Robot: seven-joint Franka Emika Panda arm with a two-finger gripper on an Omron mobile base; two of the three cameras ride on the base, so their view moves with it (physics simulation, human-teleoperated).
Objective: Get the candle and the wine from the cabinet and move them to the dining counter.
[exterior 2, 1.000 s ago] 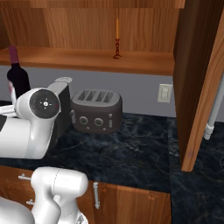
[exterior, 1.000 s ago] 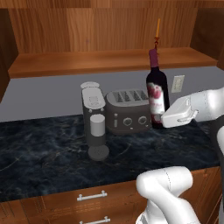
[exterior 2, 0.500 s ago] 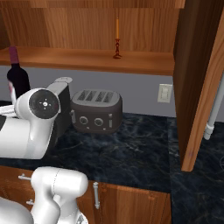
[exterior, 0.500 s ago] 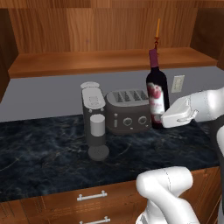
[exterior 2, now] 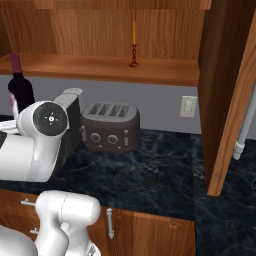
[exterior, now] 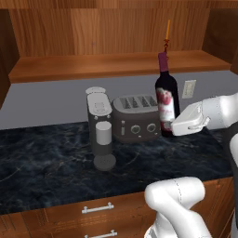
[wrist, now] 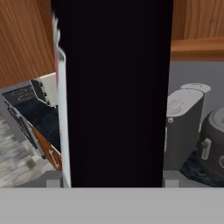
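Note:
The wine (exterior: 166,98), a dark bottle with a red capsule and a red-and-white label, stands upright to the right of the toaster. My gripper (exterior: 179,126) is shut on its lower body. In the hand view the dark bottle (wrist: 114,92) sits between my fingertips (wrist: 54,181), with the gripper (wrist: 112,182) closed around it. I cannot tell whether its base rests on the black countertop. The candle (exterior: 167,33), thin and orange in a small dark holder, stands on the cabinet's wooden shelf (exterior: 93,66); from the right side the candle (exterior 2: 133,44) is above the toaster. The dining counter is out of view.
A grey toaster (exterior: 136,118) and a coffee machine (exterior: 101,129) stand on the black marbled countertop (exterior: 42,158) left of the bottle. The open cabinet door (exterior 2: 226,85) with its grey bar handle (exterior 2: 247,120) juts out on the right. Drawers run below the counter.

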